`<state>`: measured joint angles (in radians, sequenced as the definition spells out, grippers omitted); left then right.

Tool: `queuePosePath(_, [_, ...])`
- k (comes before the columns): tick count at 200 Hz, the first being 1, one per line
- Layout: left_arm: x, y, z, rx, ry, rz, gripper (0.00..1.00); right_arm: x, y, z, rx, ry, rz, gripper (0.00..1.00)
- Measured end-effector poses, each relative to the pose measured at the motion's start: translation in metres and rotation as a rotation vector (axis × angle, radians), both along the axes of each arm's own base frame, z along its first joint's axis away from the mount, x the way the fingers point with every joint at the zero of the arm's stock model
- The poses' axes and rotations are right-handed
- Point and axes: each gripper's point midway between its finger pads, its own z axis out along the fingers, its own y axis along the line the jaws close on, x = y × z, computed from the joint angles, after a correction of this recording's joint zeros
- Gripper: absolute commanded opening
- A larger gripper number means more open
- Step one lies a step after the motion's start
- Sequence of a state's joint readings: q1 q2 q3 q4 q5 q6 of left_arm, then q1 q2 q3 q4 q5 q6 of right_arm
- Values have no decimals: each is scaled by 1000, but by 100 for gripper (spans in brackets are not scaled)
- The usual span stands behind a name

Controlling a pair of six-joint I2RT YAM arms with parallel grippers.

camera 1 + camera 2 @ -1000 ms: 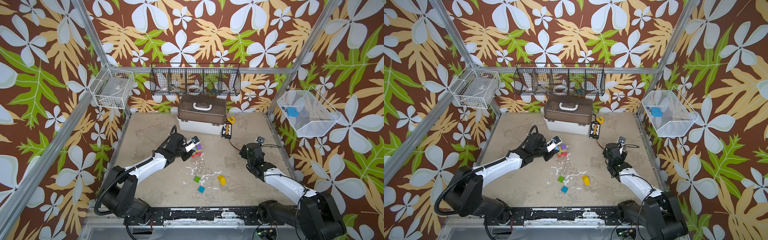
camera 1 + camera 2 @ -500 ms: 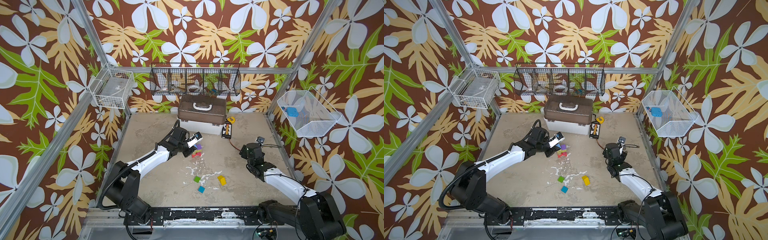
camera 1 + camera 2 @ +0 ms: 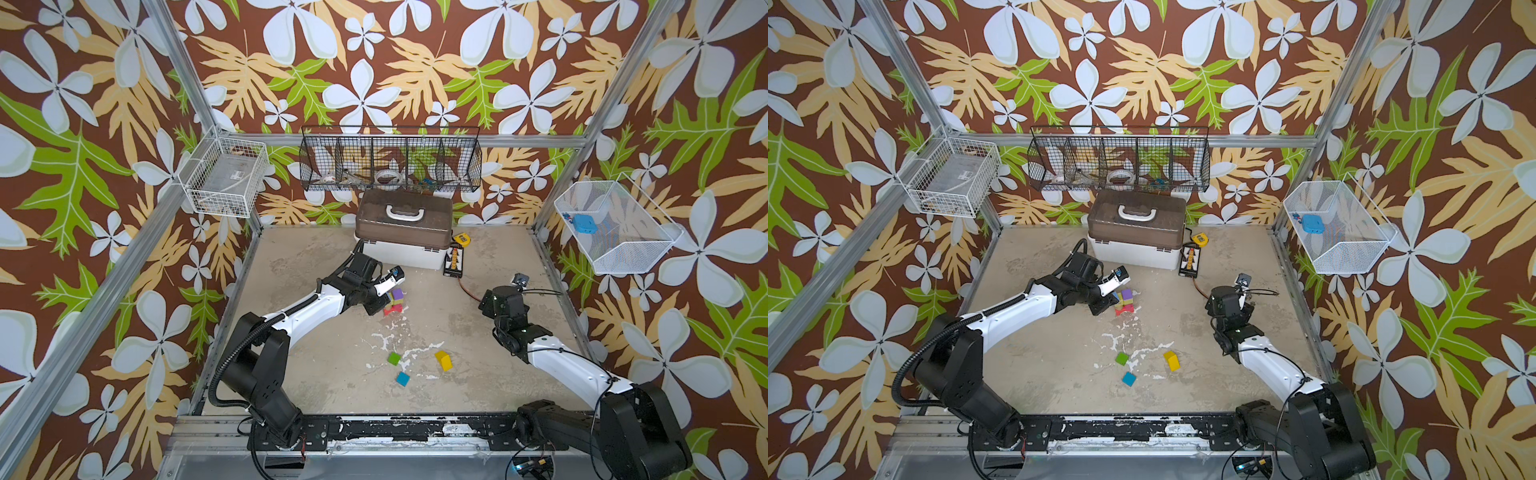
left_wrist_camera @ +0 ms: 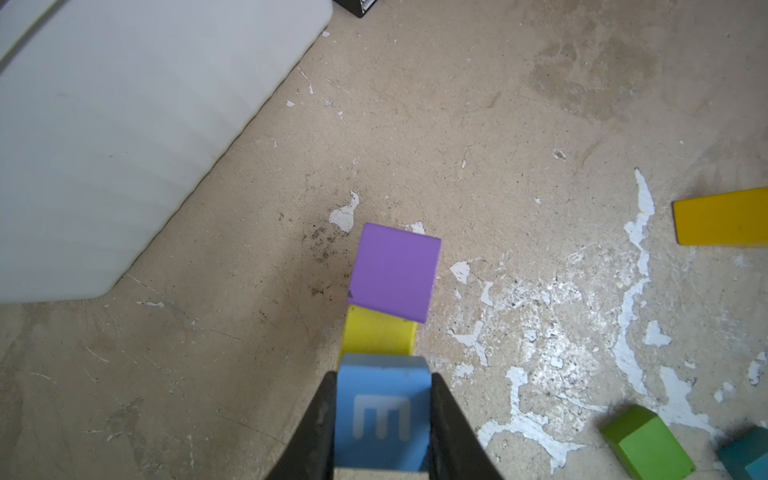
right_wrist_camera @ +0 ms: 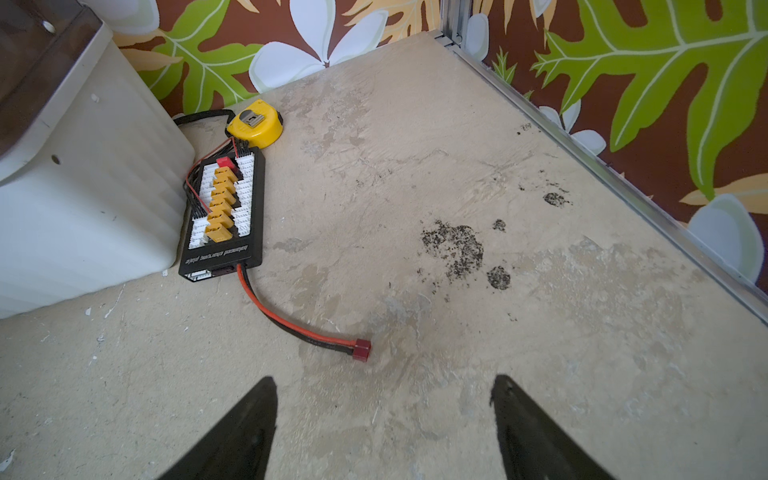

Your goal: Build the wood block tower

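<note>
In both top views the left gripper [image 3: 377, 304] covers part of the tower [image 3: 394, 302], so the block it holds is hidden there. The left wrist view shows it. Two black fingers [image 4: 320, 415] squeeze a blue block [image 4: 382, 415] with a white letter E. The near end of this block shows just inside the bottom edge of the view. Just past it sit a yellow block [image 4: 378, 336] and a purple cube [image 4: 395, 272] that overlaps it. I cannot tell if the blue block touches the yellow one.

The tower is small and stands near the white box [image 3: 399, 255], with a red piece [image 3: 392, 309] at the bottom. Its middle blocks are too small to make out.

Nearer the front lie a green cube [image 3: 393, 358], a teal cube [image 3: 402, 378] and a yellow piece [image 3: 443, 360], each apart.

The right gripper [image 5: 384, 399] is spread wide over bare floor with nothing in it. Ahead of it lie a red wire [image 5: 360, 348], a black charging board [image 5: 224, 216] and a yellow tape measure [image 5: 254, 124].
</note>
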<state>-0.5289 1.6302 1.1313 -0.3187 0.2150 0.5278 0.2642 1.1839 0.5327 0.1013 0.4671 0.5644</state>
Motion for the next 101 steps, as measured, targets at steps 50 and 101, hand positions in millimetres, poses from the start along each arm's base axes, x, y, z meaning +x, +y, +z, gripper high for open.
queuePosePath(50, [-2,-3,1,-14,3,-17,0,0,0,0,0,0,1,81])
queuePosePath(101, [-2,-6,4,-20,-9,-38,0,0,0,0,0,0,1,81])
